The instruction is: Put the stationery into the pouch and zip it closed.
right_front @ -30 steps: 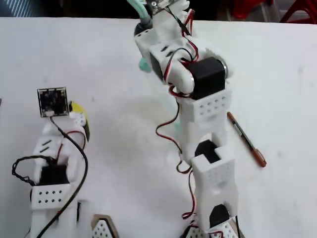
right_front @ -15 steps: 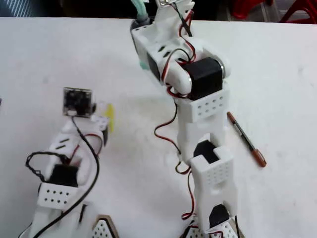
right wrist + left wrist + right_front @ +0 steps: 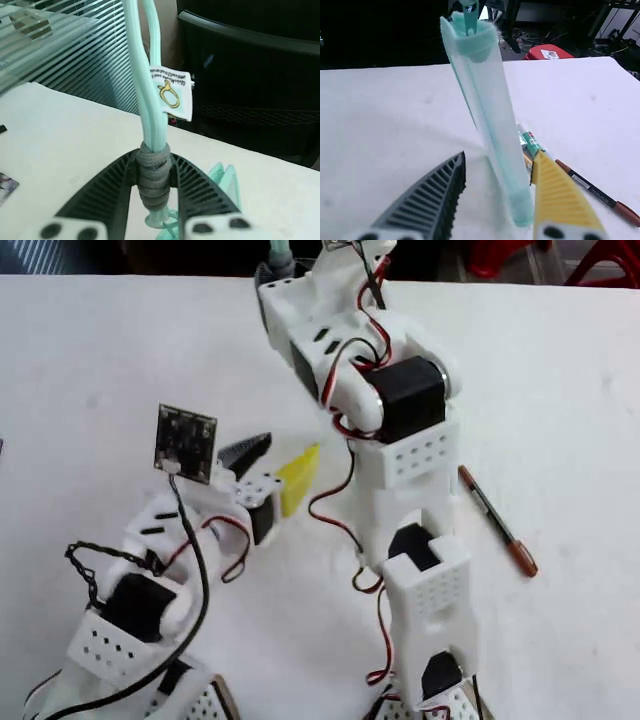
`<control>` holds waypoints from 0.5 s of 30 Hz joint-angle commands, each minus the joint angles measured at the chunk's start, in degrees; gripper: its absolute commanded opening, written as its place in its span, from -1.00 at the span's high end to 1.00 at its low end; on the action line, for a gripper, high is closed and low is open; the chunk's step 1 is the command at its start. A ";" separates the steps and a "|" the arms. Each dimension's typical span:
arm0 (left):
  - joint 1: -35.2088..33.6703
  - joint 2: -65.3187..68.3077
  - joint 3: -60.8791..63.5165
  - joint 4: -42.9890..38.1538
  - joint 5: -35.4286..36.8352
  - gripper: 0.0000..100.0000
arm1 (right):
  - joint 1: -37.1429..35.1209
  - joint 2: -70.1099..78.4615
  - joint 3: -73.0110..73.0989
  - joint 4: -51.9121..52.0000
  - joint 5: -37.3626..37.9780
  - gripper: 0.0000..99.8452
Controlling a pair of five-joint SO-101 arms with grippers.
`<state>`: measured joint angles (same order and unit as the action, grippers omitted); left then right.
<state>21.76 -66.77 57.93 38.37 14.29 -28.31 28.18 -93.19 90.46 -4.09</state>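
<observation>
Since a second ago your left arm (image 3: pixel 150 580) is swinging from the left side of the white table (image 3: pixel 120 340) toward its middle, and its jaws are spreading as it comes.

Left gripper (image 3: pixel 290 446): it is hovering just beside the right arm (image 3: pixel 410 470). The yellow ribbed jaw is facing that arm and the dark grey ribbed jaw is on the outer side. You are holding these jaws wide apart with nothing gripped. In the left wrist view the left gripper (image 3: pixel 500 156) is framing the lower part of the translucent mint-green zip pouch (image 3: pixel 487 100). Contact with either jaw: cannot tell.

Pouch: it is standing on end, leaning slightly, with its bottom end down at the table and its top end lifted.

A green-and-white stick (image 3: pixel 529 140) is lying just beside the pouch's lower part. A long pen with black barrel and reddish-brown cap (image 3: pixel 600 192) is lying further off, apart from the pouch. In the high view the pen (image 3: pixel 497 520) is resting on the table beside the right arm.

Right gripper (image 3: pixel 154 150), out at the table's far edge (image 3: pixel 280 265): you are clamping its black ribbed jaws tight on the grey-wound section of the mint-green cord (image 3: pixel 145 75). A white tag (image 3: pixel 172 95) is hanging from that cord.
</observation>
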 commanded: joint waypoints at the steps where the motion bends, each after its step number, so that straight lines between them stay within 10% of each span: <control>1: 0.66 -0.66 -3.08 -4.04 0.70 0.54 | -0.66 -5.23 -0.97 -0.57 -6.42 0.97; 15: -7.34 9.01 6.51 -24.26 0.53 0.54 | -1.89 -3.65 -0.97 7.87 -10.29 0.97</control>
<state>14.64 -59.74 64.97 17.54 14.29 -28.92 25.19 -93.19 96.88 -13.85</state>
